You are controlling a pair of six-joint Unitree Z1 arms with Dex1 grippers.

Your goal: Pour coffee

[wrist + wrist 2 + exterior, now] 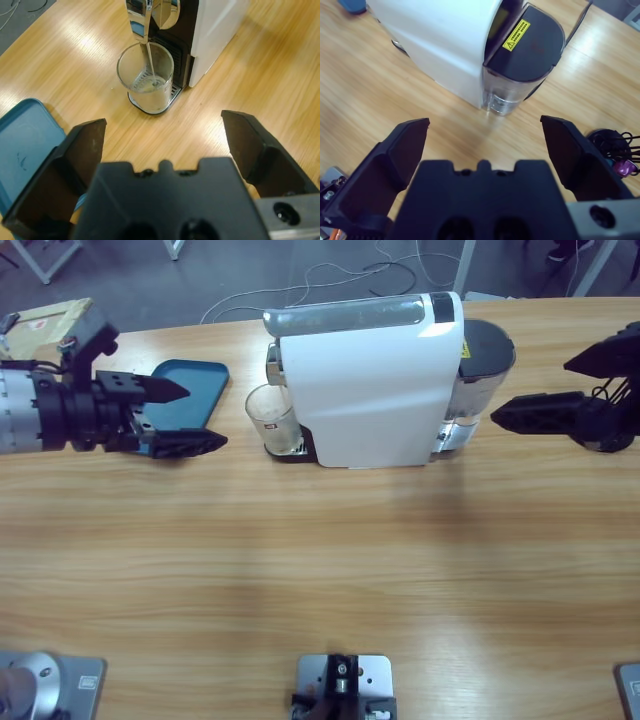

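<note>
On the long wooden worktop [320,570] the white coffee machine [365,380] stands as the biggest thing, with its dark water tank [482,375] at the back end. My reading is that the brewing step is in hand: in the left wrist view a thin stream drops from the chrome spout [147,15] into the clear glass tumbler [145,77], which sits on the drip tray right under it. The coffee [147,86] is only a shallow pale layer at the bottom of that tumbler, so the pour looks barely begun.

Both arms hang back. The left claw [190,418] is held over the edge of a blue tray [190,390] just beside the tumbler, jaws wide apart and holding nothing. The right claw [525,412] faces the tank end, also spread and holding nothing, and the high view shows both of its jaws plainly.

The next move probably calls for waiting until the stream stops, then bringing the left claw squarely around the tumbler without knocking the spout.

Only the left wrist view shows the stream and the liquid level. The right wrist view and the high view show the yellow warning label [516,35] on the tank lid.
</note>
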